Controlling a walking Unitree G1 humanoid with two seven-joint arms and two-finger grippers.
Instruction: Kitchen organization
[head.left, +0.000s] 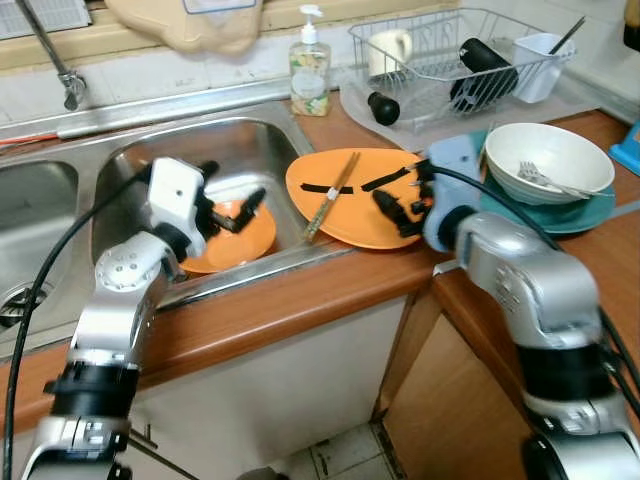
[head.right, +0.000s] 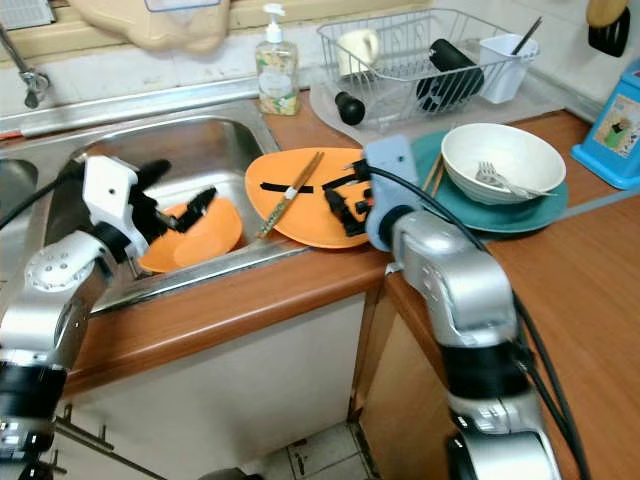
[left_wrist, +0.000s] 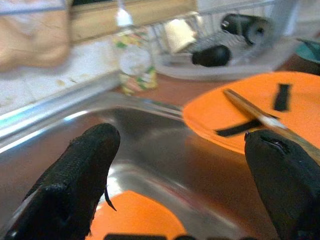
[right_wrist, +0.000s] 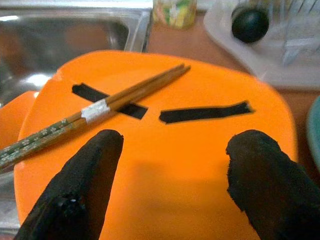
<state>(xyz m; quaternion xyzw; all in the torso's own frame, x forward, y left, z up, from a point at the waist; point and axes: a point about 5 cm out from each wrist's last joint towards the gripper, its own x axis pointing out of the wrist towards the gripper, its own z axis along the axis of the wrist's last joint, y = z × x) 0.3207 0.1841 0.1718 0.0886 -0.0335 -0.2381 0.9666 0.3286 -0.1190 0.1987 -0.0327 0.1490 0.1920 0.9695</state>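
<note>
Right under the right gripper (head.left: 405, 212), fingers spread and holding nothing, sat the orange plate (right_wrist: 200, 165). Just past the fingertips lay the chopsticks (right_wrist: 95, 112), long axis slanting off toward the sink (head.left: 250, 150). Left gripper (head.left: 228, 205), also wide open, hovered farther away over the basin. Soap bottle (head.left: 310, 72) label unreadable.

Home kitchen, stainless steel sink (head.left: 245, 150) set in brown wooden counter (head.left: 300, 295), white wire dish rack (head.left: 440, 50), clear soap pump bottle (head.left: 310, 70)
</note>
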